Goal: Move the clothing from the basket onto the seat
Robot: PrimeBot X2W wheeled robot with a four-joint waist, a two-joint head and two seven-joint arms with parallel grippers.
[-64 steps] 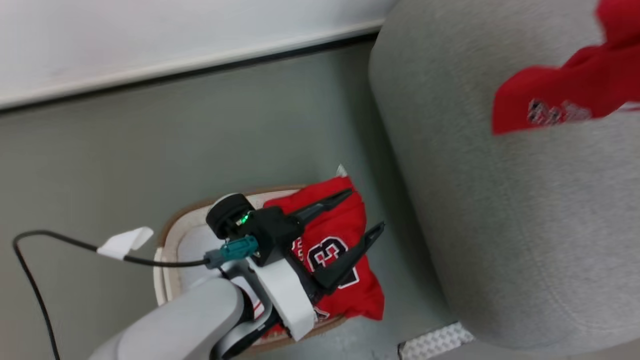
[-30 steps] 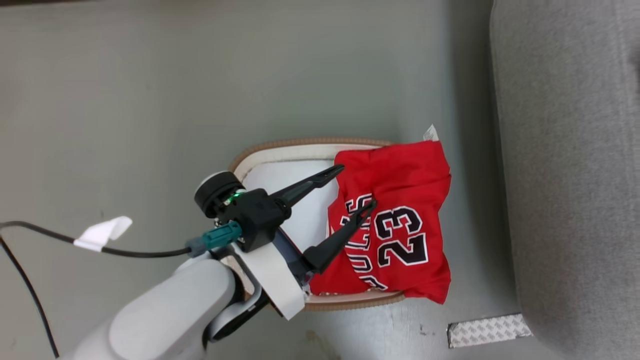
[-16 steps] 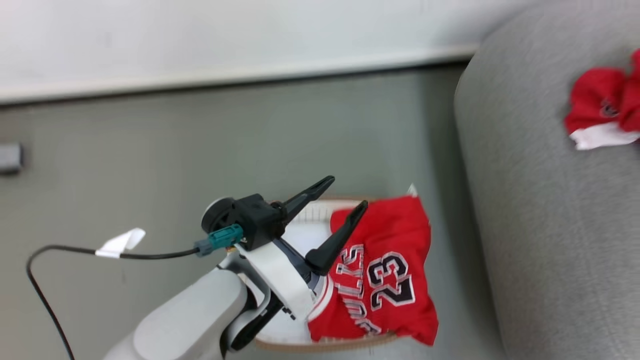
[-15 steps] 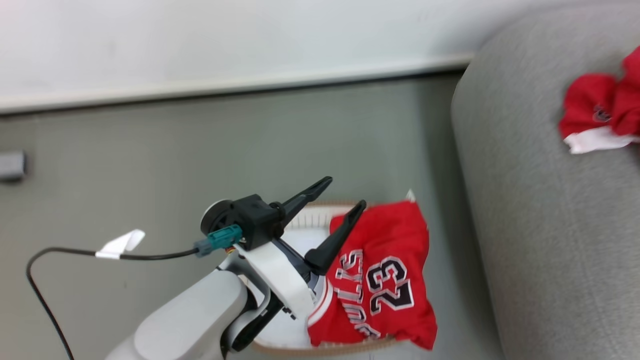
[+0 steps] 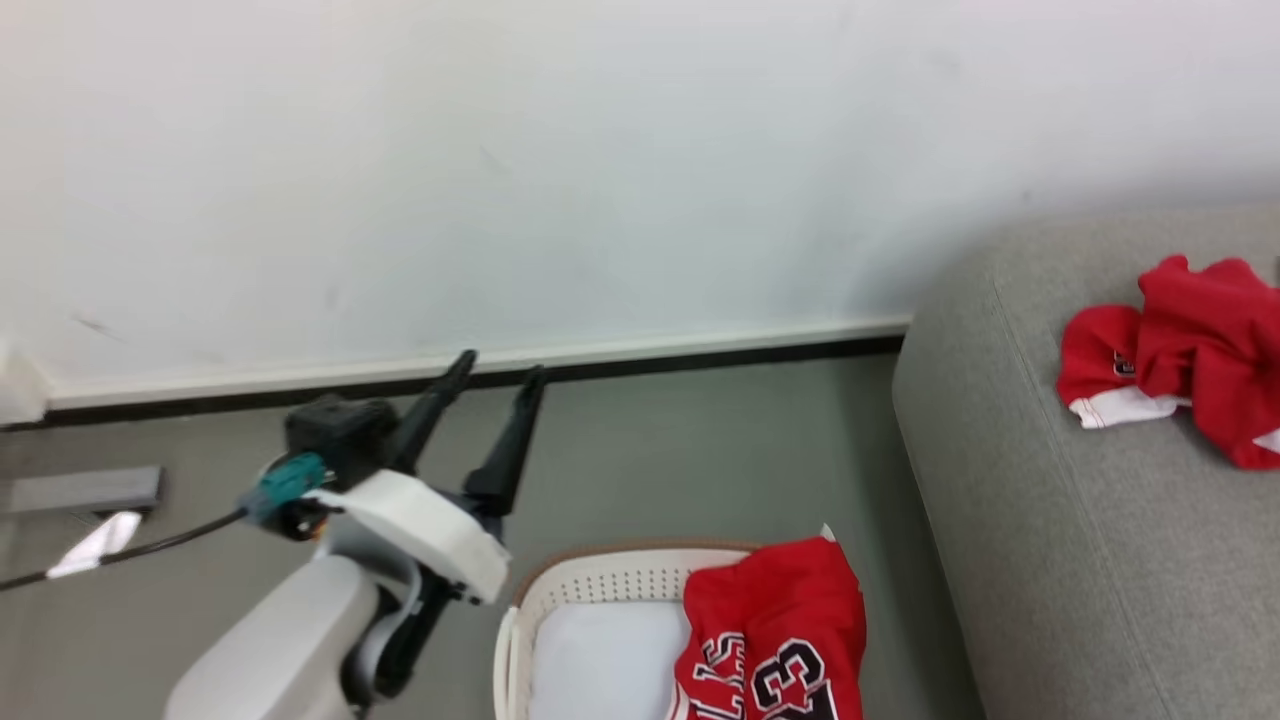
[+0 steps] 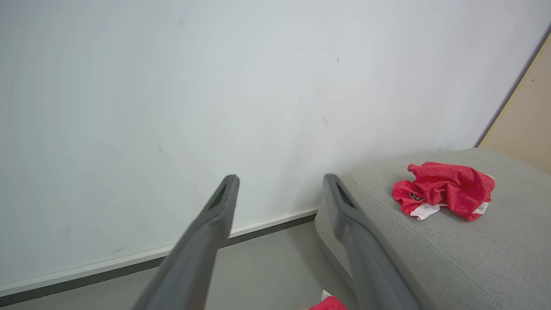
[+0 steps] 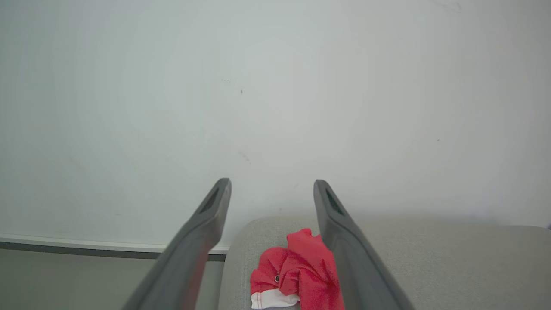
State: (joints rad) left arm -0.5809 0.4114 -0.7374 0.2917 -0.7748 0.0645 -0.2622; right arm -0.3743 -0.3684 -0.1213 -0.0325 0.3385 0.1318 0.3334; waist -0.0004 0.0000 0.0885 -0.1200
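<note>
Pale wall (image 5: 600, 150) and grey floor (image 5: 700, 440) across head view. Down at bottom edge, basket (image 5: 600, 562) just beside seat (image 5: 1080, 560), with numbered jersey (image 5: 780, 620) draped over its right side, not yet lifted. Up on seat, crumpled jersey (image 5: 1190, 310), well apart from basket. Raised to left of basket, left gripper (image 5: 502, 365) aimed at wall, jaws parted, holding nothing.

Left wrist view: looks along two dark fingers (image 6: 215, 215) spread wide, nothing between them but wall. Off to right, crumpled jersey on seat; at bottom edge, a red sliver, likely numbered jersey.

Right wrist view: right gripper (image 7: 271, 183) likewise wide open and empty, pointed at wall above seat, crumpled jersey seen low between fingers but far beyond them.

Judged about halfway: one garment on seat, one left in basket. Remaining: reach down, pinch numbered jersey, carry across to seat, let go.
</note>
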